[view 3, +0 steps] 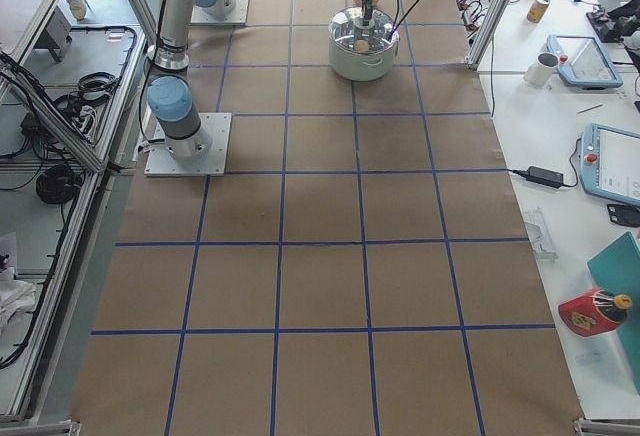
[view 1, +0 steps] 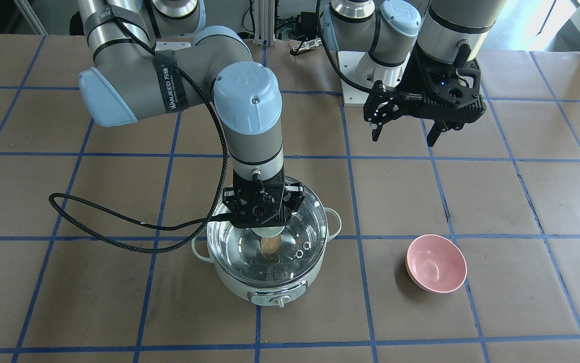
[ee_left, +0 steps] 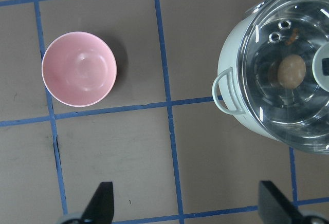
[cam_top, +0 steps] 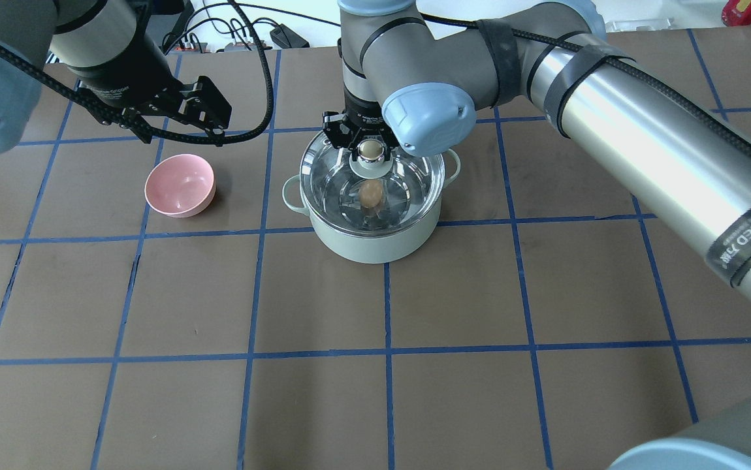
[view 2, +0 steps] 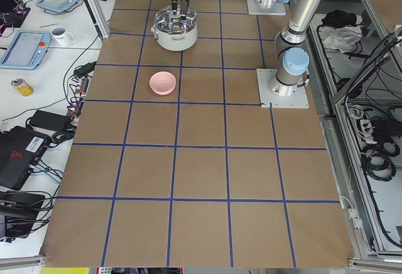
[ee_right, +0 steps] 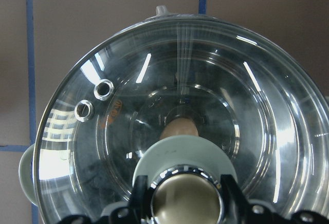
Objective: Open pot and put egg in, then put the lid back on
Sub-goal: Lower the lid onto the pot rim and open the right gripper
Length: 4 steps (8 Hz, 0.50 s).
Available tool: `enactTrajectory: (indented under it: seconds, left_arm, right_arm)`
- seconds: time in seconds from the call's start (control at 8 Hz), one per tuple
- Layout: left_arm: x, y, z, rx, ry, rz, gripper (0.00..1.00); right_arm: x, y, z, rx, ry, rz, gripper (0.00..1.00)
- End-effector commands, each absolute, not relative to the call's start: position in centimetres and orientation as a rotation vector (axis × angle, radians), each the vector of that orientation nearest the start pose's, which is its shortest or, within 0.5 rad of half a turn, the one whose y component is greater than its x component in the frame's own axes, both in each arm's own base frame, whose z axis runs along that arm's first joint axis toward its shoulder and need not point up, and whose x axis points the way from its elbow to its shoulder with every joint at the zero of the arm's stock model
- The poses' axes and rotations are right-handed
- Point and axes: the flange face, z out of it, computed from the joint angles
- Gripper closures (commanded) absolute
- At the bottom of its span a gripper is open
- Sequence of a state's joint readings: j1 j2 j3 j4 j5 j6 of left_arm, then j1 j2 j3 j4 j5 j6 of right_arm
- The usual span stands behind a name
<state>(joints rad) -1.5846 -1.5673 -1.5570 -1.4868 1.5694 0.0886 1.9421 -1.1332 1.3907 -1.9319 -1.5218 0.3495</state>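
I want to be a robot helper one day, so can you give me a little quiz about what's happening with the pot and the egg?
1. Where is the egg?
2. Which gripper clamps the lid? A) left B) right
3. True or false: the pink bowl is empty.

Key:
1. Inside the pot, under the glass lid.
2. B, the right gripper; the left gripper hangs open.
3. True.
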Motion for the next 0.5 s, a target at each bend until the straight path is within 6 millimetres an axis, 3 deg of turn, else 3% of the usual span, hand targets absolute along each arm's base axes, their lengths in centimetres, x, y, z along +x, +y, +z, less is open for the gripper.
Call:
enactTrajectory:
  seconds: [0.0,0.38]
  left_arm:
    - [-14.03,-49.70,50.65,0.161,3.131,-0.161,0.00]
    - [-14.02,-49.70,50.65,0.161,3.129,-0.161,0.00]
  right_arm:
    - [37.15,-57.33,35.62,-0.044,3.058,-0.117,1.00]
    - [37.18,-57.41,35.59,-0.048,3.056,-0.123,1.00]
